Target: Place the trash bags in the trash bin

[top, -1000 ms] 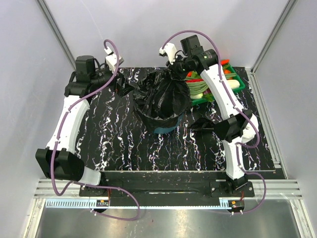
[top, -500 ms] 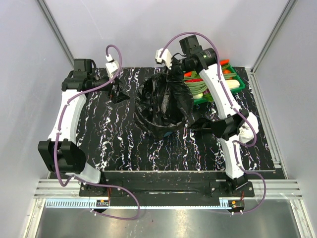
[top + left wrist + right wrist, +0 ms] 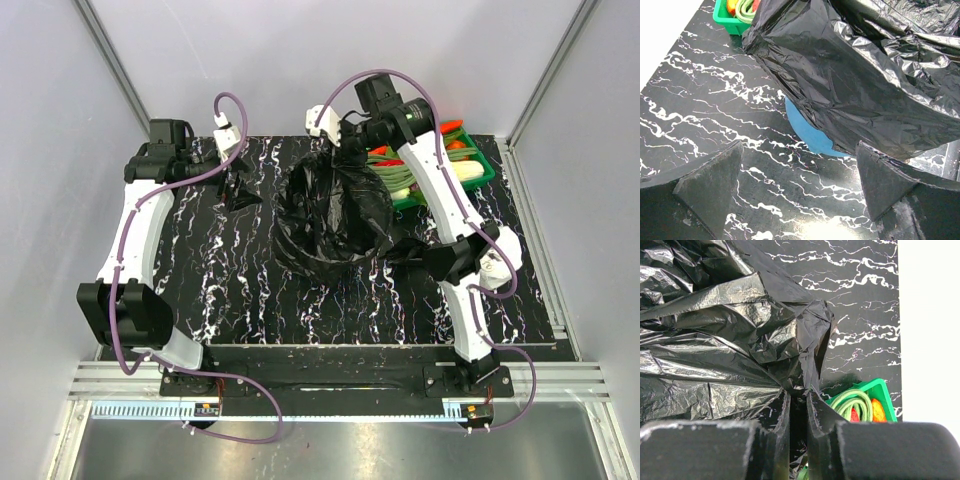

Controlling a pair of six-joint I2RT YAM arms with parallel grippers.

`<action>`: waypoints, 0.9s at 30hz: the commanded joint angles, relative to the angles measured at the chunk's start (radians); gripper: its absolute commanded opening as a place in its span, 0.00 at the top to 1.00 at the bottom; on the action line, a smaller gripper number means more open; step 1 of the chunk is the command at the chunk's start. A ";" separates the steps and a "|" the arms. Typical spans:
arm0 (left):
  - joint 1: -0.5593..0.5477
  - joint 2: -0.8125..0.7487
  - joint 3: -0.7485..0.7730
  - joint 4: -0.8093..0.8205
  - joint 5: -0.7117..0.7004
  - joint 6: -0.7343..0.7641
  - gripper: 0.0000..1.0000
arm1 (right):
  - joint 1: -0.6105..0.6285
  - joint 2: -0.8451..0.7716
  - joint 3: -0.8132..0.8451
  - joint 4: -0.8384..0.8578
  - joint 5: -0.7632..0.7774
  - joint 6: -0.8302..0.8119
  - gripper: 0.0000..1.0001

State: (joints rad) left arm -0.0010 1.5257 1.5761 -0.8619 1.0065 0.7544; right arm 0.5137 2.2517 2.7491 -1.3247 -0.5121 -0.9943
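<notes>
As the left gripper (image 3: 797,147), jaws wide and empty, has backed off: bag (image 3: 335,205), edge pinched by right gripper (image 3: 799,395), now shrouds bin (image 3: 810,135); seating unfinished.

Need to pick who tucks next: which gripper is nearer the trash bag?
Right. The right gripper is pinching the trash bag at its far edge; the left gripper hangs open to the bag's left, not touching it.

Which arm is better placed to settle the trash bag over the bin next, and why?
Right, probably: the right gripper is shut on the trash bag at the far side of the trash bin. The left gripper hangs open and empty, apart from the bag.
</notes>
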 commanded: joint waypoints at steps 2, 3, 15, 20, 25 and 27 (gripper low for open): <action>0.001 -0.007 0.007 0.018 0.050 0.060 0.01 | 0.054 0.011 0.035 -0.071 0.116 -0.032 0.87; 0.001 -0.009 0.002 0.017 0.046 0.063 0.01 | 0.057 0.020 0.037 -0.055 0.115 -0.020 0.86; 0.041 -0.002 -0.027 0.018 0.021 0.114 0.01 | 0.072 0.068 0.027 0.117 0.167 0.052 0.58; 0.053 0.017 -0.015 0.018 0.033 0.123 0.01 | 0.072 0.085 0.029 0.168 0.195 0.068 0.52; 0.058 0.054 -0.005 0.030 0.047 0.122 0.01 | 0.072 0.085 0.035 0.229 0.228 0.106 0.40; 0.065 0.066 -0.008 0.061 0.053 0.096 0.01 | 0.074 0.078 0.037 0.252 0.242 0.134 0.35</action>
State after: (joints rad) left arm 0.0498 1.5711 1.5486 -0.8669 1.0077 0.8444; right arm 0.5713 2.3455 2.7647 -1.1545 -0.3141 -0.9173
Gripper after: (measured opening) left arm 0.988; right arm 0.612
